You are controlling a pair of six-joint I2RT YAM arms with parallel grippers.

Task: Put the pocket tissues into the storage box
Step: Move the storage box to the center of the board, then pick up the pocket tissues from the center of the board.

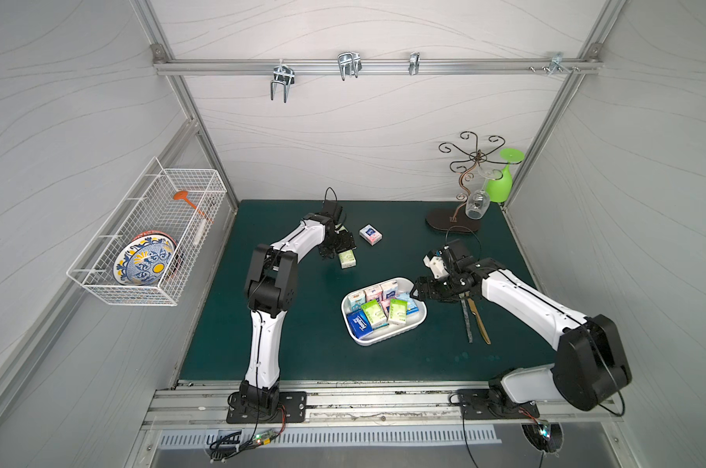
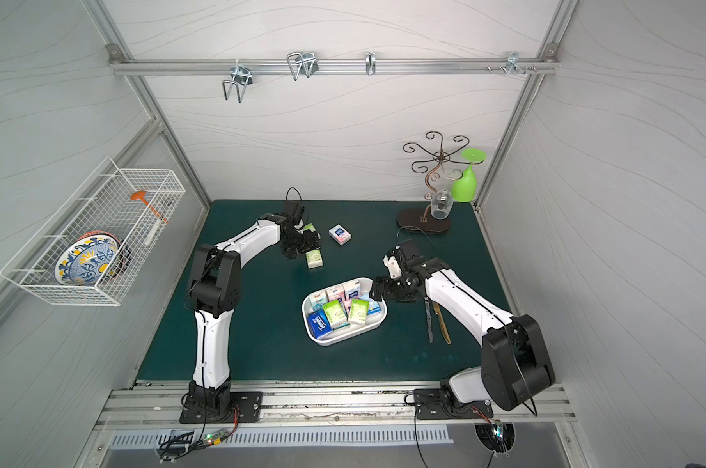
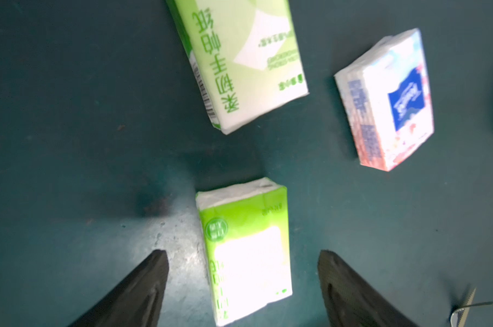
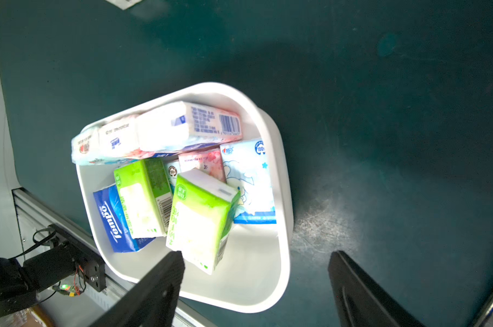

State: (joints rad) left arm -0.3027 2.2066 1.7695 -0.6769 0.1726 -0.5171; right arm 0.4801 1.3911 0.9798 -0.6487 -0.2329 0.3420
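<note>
Box and strays
Shallow white plastic storage box (image 1: 379, 339) holds soft pocket tissues (image 1: 373, 314); three loose packets (image 1: 370, 234) lie behind it, leftward.

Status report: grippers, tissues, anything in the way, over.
Left gripper open, straddling green packet on mat. Right gripper open, empty, over box rim. Pale green packet and pink packet also loose. No obstruction seen.
</note>
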